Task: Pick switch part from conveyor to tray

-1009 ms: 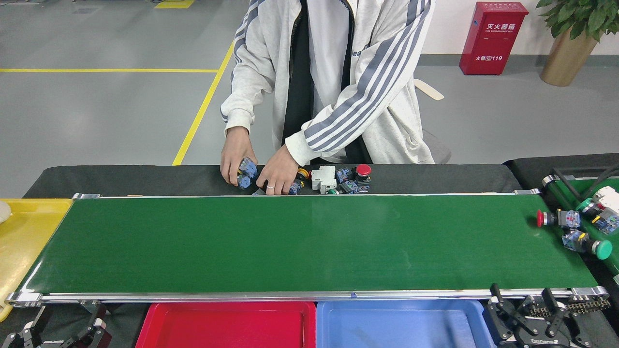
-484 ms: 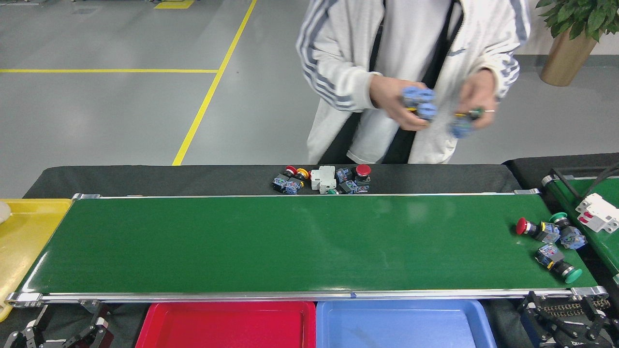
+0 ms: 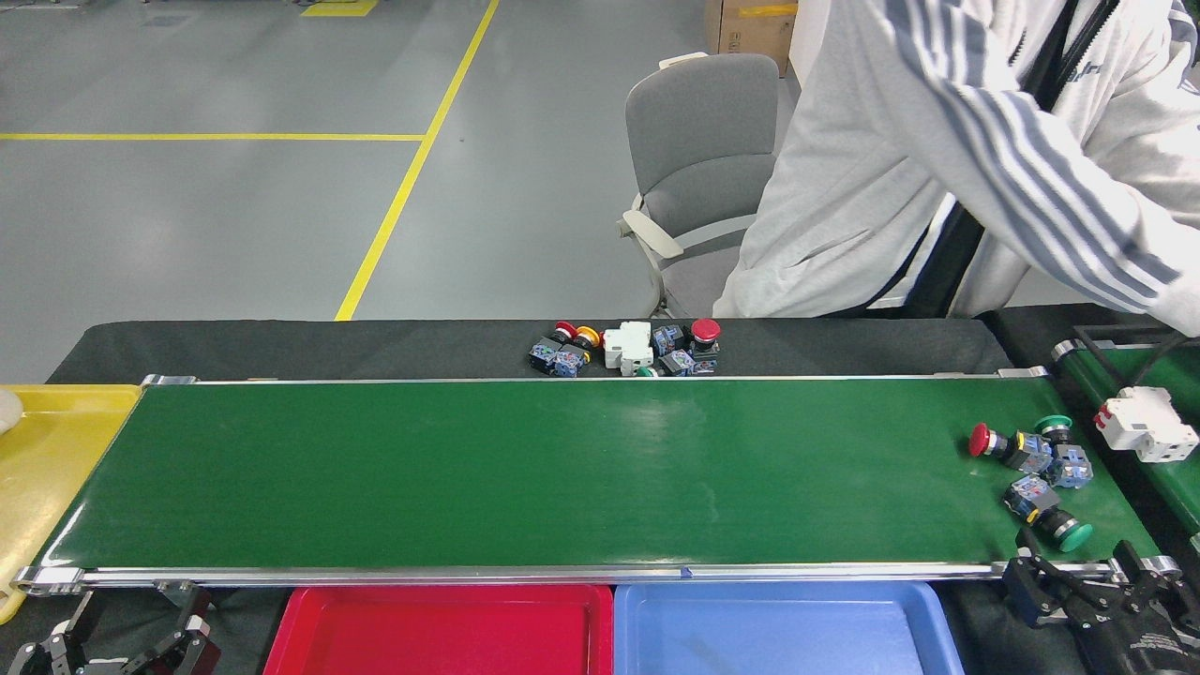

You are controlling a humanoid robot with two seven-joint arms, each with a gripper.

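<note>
Since half a second ago the three switch parts have ridden further left along the conveyor [image 3: 562, 473], and the person [image 3: 975, 159] who stood behind the belt with parts in both hands has shifted right, uncovering a grey office chair [image 3: 698, 178]. The red-capped switch part [image 3: 1001, 444] now lies just beside a green-capped one [image 3: 1061, 452], with another green-capped switch part [image 3: 1048, 511] near the belt's front rail. The right gripper [image 3: 1078, 586] sits at the bottom right corner, just below that rail and close under the nearest part — its dark fingers stand spread and hold nothing. The left gripper [image 3: 122, 647] rests low at the bottom left, well apart from the parts, also spread and empty. The belt is flat matte dark green between silver metal rails; the parts are blocky blue-grey bodies with round mushroom caps. Smooth plastic trays line the front edge — a red tray [image 3: 441, 630] and a blue tray [image 3: 778, 630] — and a yellow tray [image 3: 47, 469] sits at the left end. A white breaker [image 3: 1146, 424] lies on the narrow belt at right.
</note>
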